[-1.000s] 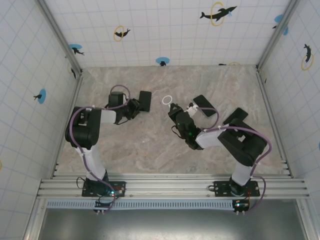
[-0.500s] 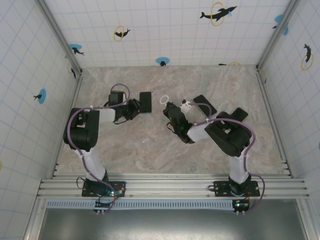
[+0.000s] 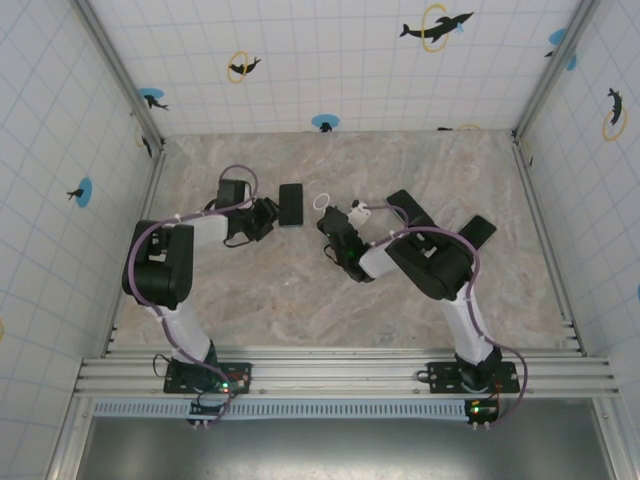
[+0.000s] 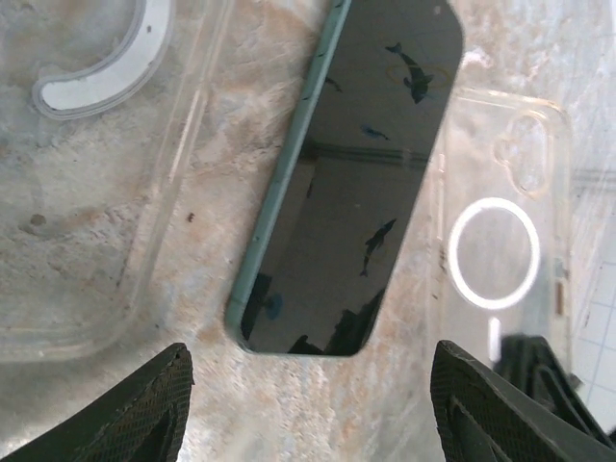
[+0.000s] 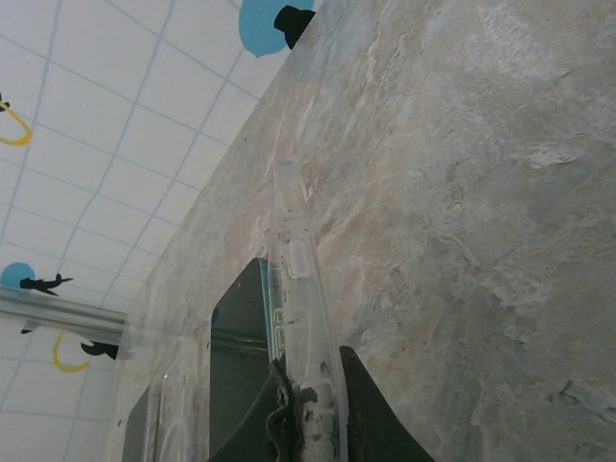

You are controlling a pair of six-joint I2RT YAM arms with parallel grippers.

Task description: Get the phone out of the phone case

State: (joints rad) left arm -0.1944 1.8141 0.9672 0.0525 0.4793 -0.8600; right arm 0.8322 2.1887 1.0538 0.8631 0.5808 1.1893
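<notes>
Fingers of the left arm (image 4: 159, 404) stand wide open, the phone (image 4: 361, 173) lying bare on the bench (image 3: 300, 290) just ahead of them. Right fingers (image 5: 364, 409) grip the clear case (image 5: 294, 260); left wrist view shows its white ring (image 4: 494, 253).

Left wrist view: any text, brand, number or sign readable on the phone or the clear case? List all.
No words, brands or numbers can be read anywhere.
phone: dark blank screen, dolphin reflections, no text.
clear case: a white ring, no lettering.
walls, top view: dolphin silhouettes on circles, pictures without writing.
</notes>
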